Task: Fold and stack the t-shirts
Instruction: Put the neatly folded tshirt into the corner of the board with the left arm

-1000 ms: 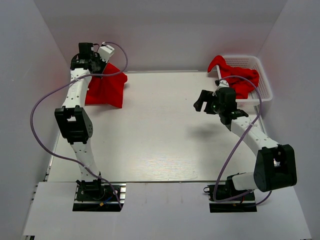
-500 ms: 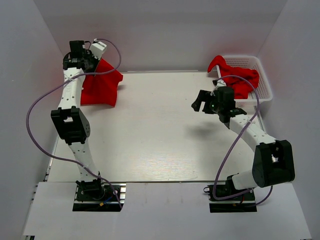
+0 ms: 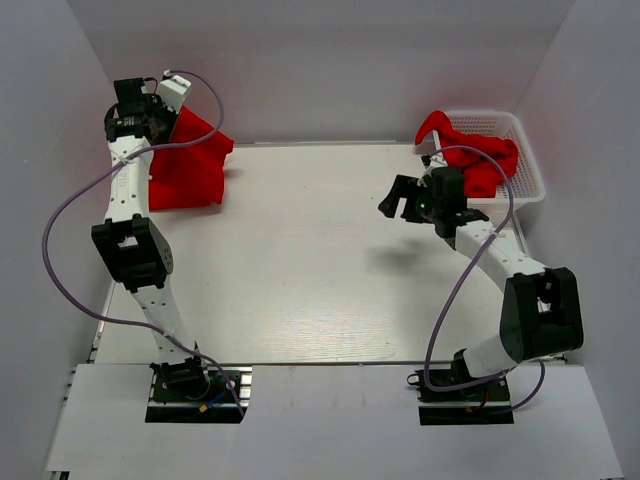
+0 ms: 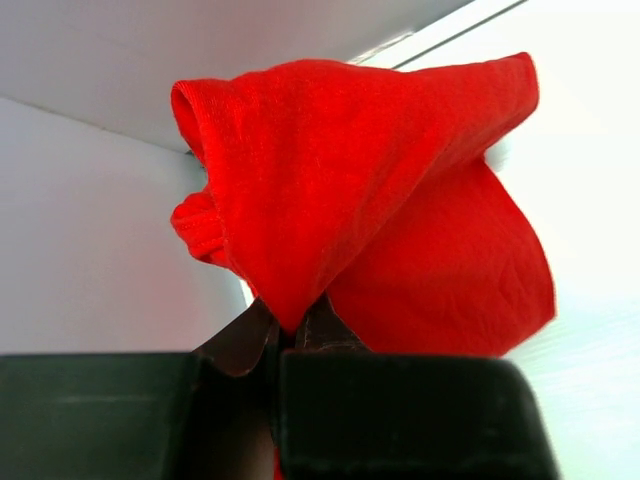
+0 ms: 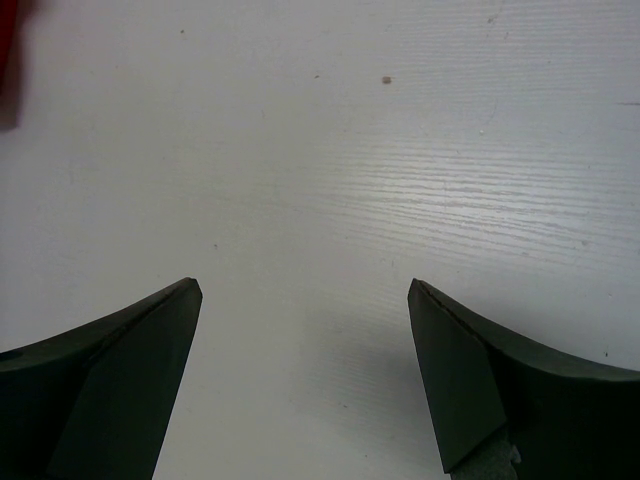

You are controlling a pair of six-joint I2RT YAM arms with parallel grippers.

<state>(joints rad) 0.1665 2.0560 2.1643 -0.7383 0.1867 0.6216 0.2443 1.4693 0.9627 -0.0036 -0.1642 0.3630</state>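
A red t-shirt [image 3: 190, 168] hangs at the far left corner, clenched in the left claw [image 4: 295, 322], further left than a second ago. More red shirts [image 3: 482, 160] lie in the basket [image 3: 529, 165] far right; beside it the right claw [image 5: 305, 300] hovers spread wide, empty, above the table [image 3: 300, 280]

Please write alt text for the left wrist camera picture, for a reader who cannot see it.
A red t-shirt is pinched in the shut left gripper, its cloth bunched in loose folds. Behind it are a grey wall and the white table.
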